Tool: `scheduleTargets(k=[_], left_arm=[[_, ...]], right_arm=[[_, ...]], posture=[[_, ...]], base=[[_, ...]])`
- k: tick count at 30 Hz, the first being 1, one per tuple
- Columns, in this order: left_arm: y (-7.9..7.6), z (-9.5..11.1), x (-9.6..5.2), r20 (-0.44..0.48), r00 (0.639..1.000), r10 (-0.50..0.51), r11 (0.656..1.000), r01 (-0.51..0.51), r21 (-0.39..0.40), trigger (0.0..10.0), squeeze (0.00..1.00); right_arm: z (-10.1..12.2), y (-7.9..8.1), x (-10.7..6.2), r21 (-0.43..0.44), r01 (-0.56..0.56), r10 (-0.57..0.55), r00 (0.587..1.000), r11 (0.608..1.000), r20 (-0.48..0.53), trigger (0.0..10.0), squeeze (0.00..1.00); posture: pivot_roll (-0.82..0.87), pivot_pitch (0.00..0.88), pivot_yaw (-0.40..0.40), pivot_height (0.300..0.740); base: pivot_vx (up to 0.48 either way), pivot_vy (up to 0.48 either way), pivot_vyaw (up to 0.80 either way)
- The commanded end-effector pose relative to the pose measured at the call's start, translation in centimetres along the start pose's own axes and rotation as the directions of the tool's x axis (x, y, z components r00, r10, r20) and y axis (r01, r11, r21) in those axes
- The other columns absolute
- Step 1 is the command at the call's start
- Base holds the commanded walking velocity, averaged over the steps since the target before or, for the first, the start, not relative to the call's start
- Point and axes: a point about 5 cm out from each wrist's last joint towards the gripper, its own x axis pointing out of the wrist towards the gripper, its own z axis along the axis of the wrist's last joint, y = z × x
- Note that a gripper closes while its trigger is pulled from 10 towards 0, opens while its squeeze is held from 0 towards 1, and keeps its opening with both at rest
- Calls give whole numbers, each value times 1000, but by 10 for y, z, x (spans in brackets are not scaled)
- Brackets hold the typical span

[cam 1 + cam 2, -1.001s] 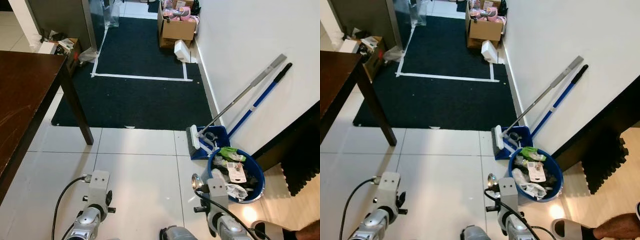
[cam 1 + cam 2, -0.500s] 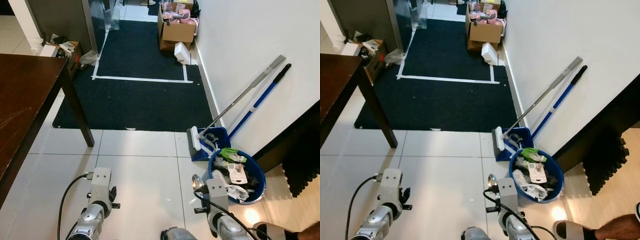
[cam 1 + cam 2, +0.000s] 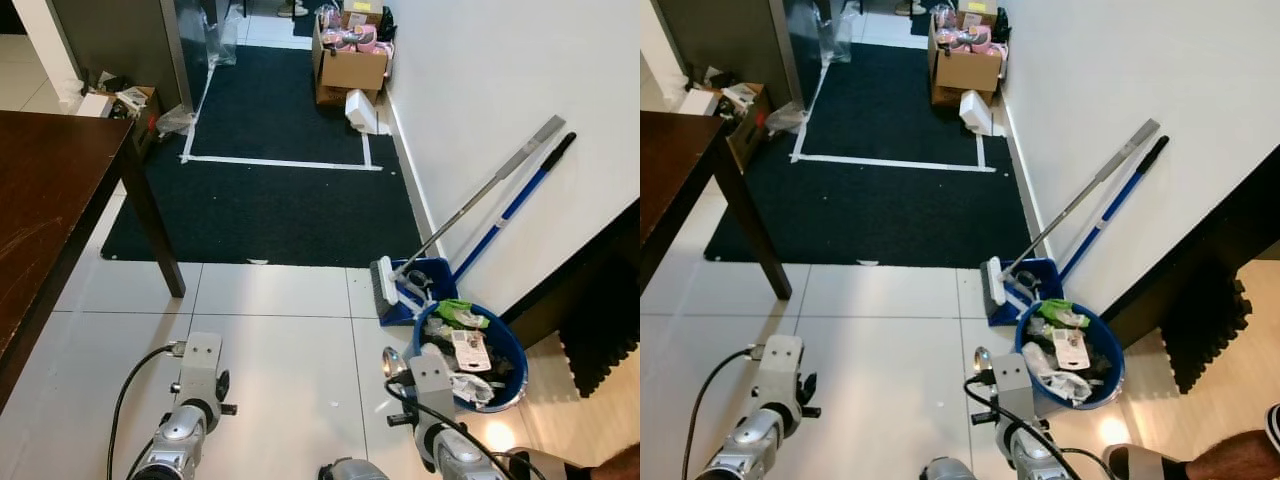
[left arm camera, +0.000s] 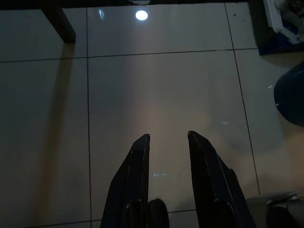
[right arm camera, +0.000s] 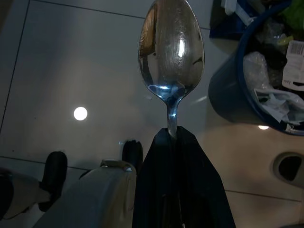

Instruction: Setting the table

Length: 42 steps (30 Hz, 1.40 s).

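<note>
A silver spoon [image 5: 172, 52] sticks out bowl-first from my right gripper [image 5: 173, 134], which is shut on its handle. In the head views the spoon's bowl [image 3: 390, 364] peeks out beside my right wrist, low over the white floor tiles. My left gripper [image 4: 168, 138] hangs over bare tiles with its two black fingers [image 4: 137, 161] a little apart and nothing between them. The dark wooden table [image 3: 40, 190] stands to my left, its leg [image 3: 152, 215] at the edge of the black carpet.
A blue bin [image 3: 503, 345] full of rubbish sits close to my right arm, with a blue dustpan [image 3: 420, 285] and two long handles [image 3: 500, 190] leaning on the white wall. Cardboard boxes [image 3: 350, 60] stand at the carpet's far end. A person's foot [image 3: 1230, 462] shows at bottom right.
The view has shifted slightly as the camera moved. Both arms keep their pose and the spoon stays in the right gripper.
</note>
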Motion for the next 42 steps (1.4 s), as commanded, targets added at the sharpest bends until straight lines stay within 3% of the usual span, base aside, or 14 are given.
scheduleTargets(k=[1, 23, 30, 32, 42], left_arm=[[0, -7, -3, -21, 1000, 3, 1000, -3, 10, 10000, 0], [0, -5, -1, -17, 1000, 17, 999, -16, 32, 10000, 0], [3, -16, -5, -70, 998, 6, 996, 0, 88, 10000, 0], [5, -22, -7, -95, 995, 19, 997, -12, 70, 10000, 0], [4, -23, -8, -97, 995, 9, 997, -1, 82, 10000, 0]], right_arm=[[-3, -1, 0, 4, 7, -6, 1000, 1000, -18, 10000, 0], [-4, -1, -1, -15, 9, -9, 1000, 1000, -21, 10000, 0], [-15, -2, -4, -45, 29, -32, 996, 999, -78, 10000, 0], [-22, -2, -6, -49, 28, -33, 993, 998, -112, 10000, 0], [-23, -1, -7, -38, 17, -21, 994, 999, -108, 10000, 0]], posture=[[50, 3, -35, 740], [45, 18, -42, 740], [56, 16, -53, 740], [53, 19, -44, 740], [50, 34, -41, 740]], base=[[0, 0, 0], [0, 0, 0], [0, 0, 0], [0, 0, 0], [0, 0, 0]])
